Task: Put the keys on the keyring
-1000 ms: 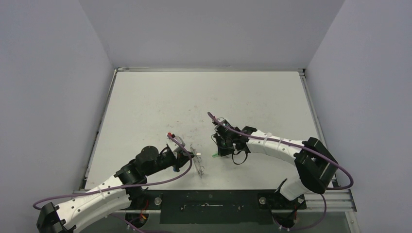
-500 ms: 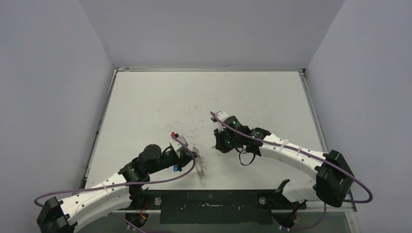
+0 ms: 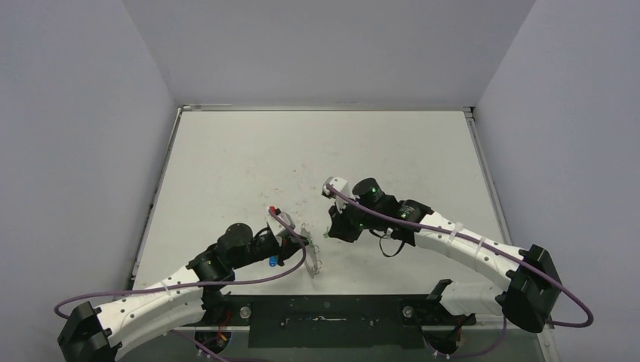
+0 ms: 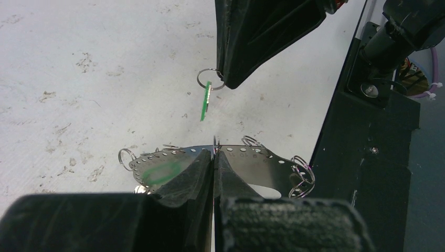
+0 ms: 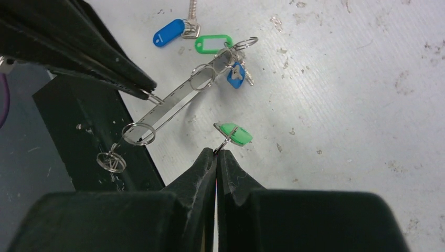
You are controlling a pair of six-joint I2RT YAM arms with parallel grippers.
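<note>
Top external view: the left gripper (image 3: 303, 240) and right gripper (image 3: 327, 232) met near the table's (image 3: 249, 158) near edge, the keyring (image 3: 312, 256) between them.

Left wrist view: the left gripper's fingers (image 4: 199, 173) were pressed fully together on the keyring's (image 4: 252, 157) thin perforated rim, holding it edge-up above the table. Just beyond it, the right gripper (image 4: 224, 84) dangled a green key (image 4: 204, 102) by its small ring, apart from the keyring.

Right wrist view: the right gripper's fingers (image 5: 231, 173) were clamped tight on that small ring. A blue key (image 5: 169, 32) and a second green key (image 5: 212, 43) lay by the keyring's other end; whether they were attached was unclear.
</note>
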